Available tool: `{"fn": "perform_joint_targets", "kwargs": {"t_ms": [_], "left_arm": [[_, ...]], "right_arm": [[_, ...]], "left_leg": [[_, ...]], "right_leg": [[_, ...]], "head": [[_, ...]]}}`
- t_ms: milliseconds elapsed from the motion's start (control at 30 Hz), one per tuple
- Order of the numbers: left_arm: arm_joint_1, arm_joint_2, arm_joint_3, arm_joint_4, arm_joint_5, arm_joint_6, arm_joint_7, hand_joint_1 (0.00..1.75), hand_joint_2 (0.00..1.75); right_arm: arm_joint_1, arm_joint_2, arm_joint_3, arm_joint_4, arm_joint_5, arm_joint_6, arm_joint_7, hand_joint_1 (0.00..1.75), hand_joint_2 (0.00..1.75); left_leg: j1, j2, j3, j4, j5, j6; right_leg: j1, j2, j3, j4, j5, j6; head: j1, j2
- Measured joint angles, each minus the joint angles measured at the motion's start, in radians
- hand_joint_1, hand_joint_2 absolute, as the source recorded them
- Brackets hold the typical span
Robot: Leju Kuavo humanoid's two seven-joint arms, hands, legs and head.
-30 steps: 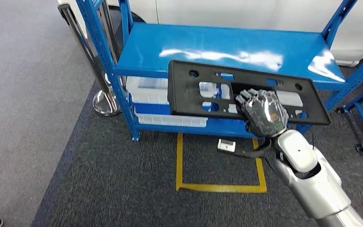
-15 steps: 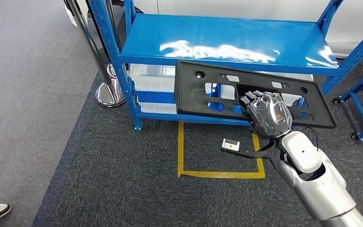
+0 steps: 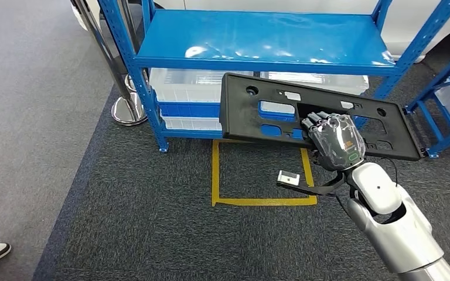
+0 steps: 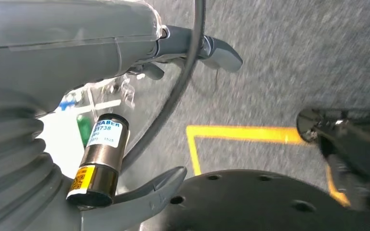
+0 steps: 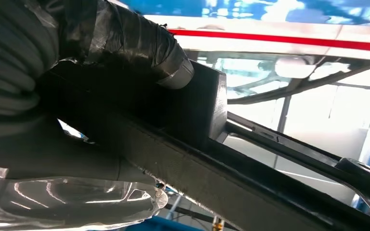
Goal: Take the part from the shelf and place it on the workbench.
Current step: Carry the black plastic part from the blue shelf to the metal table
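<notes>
In front of the blue shelf (image 3: 258,41), the right hand (image 3: 335,140) grips the black part (image 3: 252,111) w/ fingers hooked through 1 cut-out, holding it in the air above the carpet, clear of the shelf top. Clear bins (image 3: 181,88) sit on the lower level. Yellow tape square (image 3: 263,200) is on the floor below. Left hand (image 4: 53,67): fingers spread open in its wrist view, holding nothing.

Dark carpet floor (image 3: 123,234) with yellow tape square (image 3: 262,181).
</notes>
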Motion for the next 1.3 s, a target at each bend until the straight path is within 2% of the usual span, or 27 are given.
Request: {"fn": "perform_joint_targets", "kwargs": {"t_ms": [67, 133, 167, 233, 267, 300, 367, 400, 433, 500, 533, 600, 633, 700, 767, 800, 833, 867, 933, 967, 1000, 1067, 1133, 1167, 1200, 1267, 1300], "left_arm": [[-0.001, -0.004, -0.002, 0.000, -0.001, 0.000, 0.000, 0.00, 1.75], [-0.005, -0.006, -0.004, 0.000, -0.001, 0.000, 0.000, 0.00, 1.75], [-0.005, -0.008, -0.004, 0.000, -0.001, 0.000, 0.000, 0.00, 1.75], [-0.005, -0.008, -0.004, 0.000, -0.001, 0.000, 0.000, 0.00, 1.75], [-0.004, -0.009, -0.004, 0.000, -0.002, 0.000, 0.000, 0.00, 1.75], [-0.004, -0.009, -0.004, 0.000, -0.002, 0.000, 0.000, 0.00, 1.75], [-0.005, -0.011, -0.005, 0.000, -0.002, -0.001, 0.000, 0.00, 1.75], [-0.006, -0.012, -0.005, 0.000, -0.002, -0.001, 0.000, 0.00, 1.75], [-0.008, -0.011, -0.005, -0.001, -0.002, -0.001, 0.000, 0.00, 1.75], [-0.009, -0.011, -0.006, -0.002, -0.002, 0.000, -0.001, 0.00, 1.75], [-0.009, -0.011, -0.006, -0.003, -0.002, 0.000, -0.001, 0.00, 1.75], [-0.008, -0.012, -0.006, -0.003, -0.002, 0.001, 0.000, 0.00, 1.75], [-0.007, -0.012, -0.006, -0.003, -0.002, 0.000, 0.000, 0.00, 1.75], [-0.004, -0.012, -0.006, -0.003, -0.002, -0.001, 0.000, 0.00, 1.75], [-0.002, -0.012, -0.006, -0.003, -0.002, -0.002, 0.000, 0.00, 1.75], [-0.002, -0.012, -0.006, -0.003, -0.002, -0.002, 0.000, 0.00, 1.75], [-0.002, -0.012, -0.006, -0.003, -0.002, -0.002, 0.000, 0.00, 1.75], [-0.004, -0.012, -0.006, -0.003, -0.002, -0.002, -0.001, 0.00, 1.75], [-0.006, -0.011, -0.007, -0.003, -0.002, -0.002, -0.001, 0.00, 1.75], [-0.007, -0.009, -0.007, -0.004, -0.002, -0.002, -0.001, 0.00, 1.75], [-0.008, -0.009, -0.007, -0.006, -0.002, -0.002, -0.002, 0.00, 1.75], [-0.009, -0.009, -0.007, -0.007, -0.003, -0.002, -0.002, 0.00, 1.75], [-0.011, -0.013, -0.007, -0.007, -0.003, -0.003, -0.002, 0.00, 1.75], [-0.012, -0.014, -0.007, -0.007, -0.003, -0.004, -0.002, 0.00, 1.75], [-0.011, -0.014, -0.007, -0.007, -0.003, -0.004, -0.002, 0.00, 1.75], [-0.008, -0.013, -0.007, -0.007, -0.003, -0.003, -0.001, 0.00, 1.75], [-0.006, -0.013, -0.007, -0.007, -0.002, -0.003, -0.001, 0.00, 1.75]], "right_arm": [[-0.002, -0.002, -0.002, 0.002, -0.007, 0.008, -0.001, 1.75, 1.75], [-0.003, -0.008, -0.007, 0.003, -0.013, 0.013, -0.003, 1.75, 1.75], [-0.005, -0.010, -0.010, 0.004, -0.015, 0.014, -0.004, 1.75, 1.75], [-0.009, -0.013, -0.016, 0.005, -0.016, 0.015, -0.005, 1.75, 1.75], [-0.010, -0.013, -0.018, 0.006, -0.016, 0.015, -0.005, 1.75, 1.75], [-0.010, -0.013, -0.018, 0.007, -0.016, 0.015, -0.005, 1.75, 1.75], [-0.010, -0.013, -0.019, 0.009, -0.016, 0.016, -0.006, 1.75, 1.75], [-0.010, -0.014, -0.019, 0.010, -0.016, 0.016, -0.006, 1.75, 1.75], [-0.010, -0.014, -0.019, 0.010, -0.016, 0.016, -0.006, 1.75, 1.75], [-0.012, -0.015, -0.020, 0.010, -0.016, 0.016, -0.006, 1.75, 1.75], [-0.012, -0.015, -0.021, 0.010, -0.017, 0.017, -0.006, 1.75, 1.75], [-0.013, -0.015, -0.022, 0.010, -0.018, 0.021, -0.006, 1.75, 1.75], [-0.013, -0.015, -0.022, 0.010, -0.018, 0.023, -0.007, 1.75, 1.75], [-0.015, -0.015, -0.022, 0.010, -0.021, 0.028, -0.007, 1.75, 1.75], [-0.016, -0.015, -0.022, 0.010, -0.024, 0.031, -0.008, 1.75, 1.75], [-0.015, -0.015, -0.022, 0.010, -0.026, 0.031, -0.009, 1.75, 1.75], [-0.015, -0.015, -0.022, 0.010, -0.027, 0.032, -0.009, 1.75, 1.75], [-0.015, -0.015, -0.022, 0.010, -0.027, 0.032, -0.010, 1.75, 1.75], [-0.015, -0.015, -0.023, 0.010, -0.028, 0.033, -0.010, 1.75, 1.75], [-0.016, -0.015, -0.023, 0.010, -0.028, 0.033, -0.010, 1.75, 1.75], [-0.017, -0.015, -0.024, 0.010, -0.028, 0.034, -0.010, 1.75, 1.75], [-0.019, -0.015, -0.025, 0.009, -0.029, 0.037, -0.011, 1.75, 1.75], [-0.020, -0.019, -0.025, 0.010, -0.029, 0.040, -0.013, 1.75, 1.75], [-0.022, -0.021, -0.025, 0.010, -0.029, 0.042, -0.015, 1.75, 1.75], [-0.023, -0.023, -0.025, 0.010, -0.029, 0.044, -0.015, 1.75, 1.75], [-0.026, -0.024, -0.026, 0.010, -0.029, 0.046, -0.016, 1.75, 1.75], [-0.024, -0.024, -0.026, 0.010, -0.027, 0.046, -0.015, 1.75, 1.75]], "left_leg": [[-0.001, 0.008, 0.012, -0.037, 0.014, -0.004], [0.004, 0.029, 0.006, -0.064, 0.048, -0.003], [0.009, 0.041, -0.001, -0.076, 0.063, -0.003], [0.011, 0.063, -0.026, -0.073, 0.080, -0.008], [0.013, 0.076, -0.043, -0.064, 0.086, -0.012], [0.015, 0.088, -0.060, -0.053, 0.091, -0.016], [0.023, 0.113, -0.100, -0.024, 0.098, -0.024], [0.027, 0.123, -0.120, -0.008, 0.100, -0.029], [0.029, 0.131, -0.137, 0.008, 0.102, -0.035], [0.025, 0.144, -0.156, 0.027, 0.109, -0.050], [0.022, 0.149, -0.159, 0.028, 0.117, -0.056], [0.023, 0.156, -0.165, 0.027, 0.130, -0.068], [0.026, 0.148, -0.171, 0.033, 0.116, -0.074], [0.029, 0.108, -0.193, 0.099, 0.025, -0.079], [0.026, 0.076, -0.213, 0.219, -0.079, -0.073], [0.022, 0.070, -0.214, 0.272, -0.099, -0.067], [0.018, 0.068, -0.205, 0.302, -0.095, -0.058], [0.011, 0.065, -0.181, 0.302, -0.071, -0.045], [-0.008, 0.040, -0.088, 0.208, -0.022, -0.005], [-0.016, 0.018, -0.027, 0.127, -0.021, 0.017], [-0.022, 0.001, 0.021, 0.056, -0.032, 0.028], [-0.028, -0.009, 0.062, -0.026, -0.044, 0.032], [-0.023, 0.013, 0.052, -0.050, -0.010, 0.028], [-0.019, 0.026, 0.044, -0.062, 0.009, 0.029], [-0.015, 0.041, 0.032, -0.069, 0.026, 0.029], [-0.014, 0.071, -0.001, -0.068, 0.052, 0.027], [-0.012, 0.086, -0.019, -0.063, 0.062, 0.023]], "right_leg": [[-0.008, 0.017, -0.006, -0.015, 0.024, 0.014], [-0.007, 0.013, -0.016, -0.013, 0.006, 0.023], [-0.006, 0.002, -0.026, 0.012, -0.030, 0.028], [-0.014, -0.025, -0.051, 0.121, -0.128, 0.038], [-0.019, -0.032, -0.060, 0.184, -0.158, 0.046], [-0.024, -0.036, -0.063, 0.234, -0.165, 0.054], [-0.035, -0.042, -0.030, 0.249, -0.118, 0.069], [-0.041, -0.051, 0.008, 0.208, -0.094, 0.079], [-0.041, -0.068, 0.053, 0.150, -0.091, 0.091], [-0.036, -0.094, 0.115, 0.047, -0.120, 0.086], [-0.031, -0.098, 0.122, 0.027, -0.133, 0.074], [-0.030, -0.085, 0.106, 0.021, -0.120, 0.042], [-0.028, -0.079, 0.094, 0.022, -0.108, 0.029], [-0.024, -0.064, 0.065, 0.020, -0.082, 0.007], [-0.015, -0.045, 0.033, 0.021, -0.055, -0.004], [-0.009, -0.034, 0.016, 0.021, -0.041, -0.008], [-0.003, -0.022, 0.000, 0.021, -0.027, -0.010], [0.004, -0.010, -0.017, 0.021, -0.013, -0.012], [0.015, 0.014, -0.045, 0.021, 0.015, -0.016], [0.019, 0.025, -0.054, 0.020, 0.028, -0.016], [0.020, 0.034, -0.060, 0.016, 0.042, -0.014], [0.015, 0.055, -0.063, -0.003, 0.074, -0.005], [0.013, 0.057, -0.067, -0.023, 0.088, 0.005], [0.013, 0.040, -0.074, -0.016, 0.063, 0.011], [0.011, 0.015, -0.082, 0.011, 0.016, 0.018], [-0.006, -0.026, -0.102, 0.130, -0.096, 0.039], [-0.016, -0.034, -0.108, 0.198, -0.119, 0.052]], "head": [[-0.002, 0.000], [-0.002, 0.000], [-0.001, 0.000], [0.001, 0.000], [0.001, 0.000], [0.001, 0.000], [0.001, 0.000], [0.001, 0.000], [0.002, 0.000], [0.000, 0.000], [-0.002, 0.000], [-0.005, 0.000], [-0.005, 0.000], [-0.005, 0.000], [-0.005, 0.000], [-0.005, 0.000], [-0.005, 0.000], [-0.005, 0.000], [-0.005, 0.000], [-0.005, 0.000], [-0.004, 0.000], [-0.004, 0.000], [-0.005, 0.000], [-0.004, 0.000], [-0.003, 0.000], [-0.002, 0.000], [-0.003, 0.000]]}}
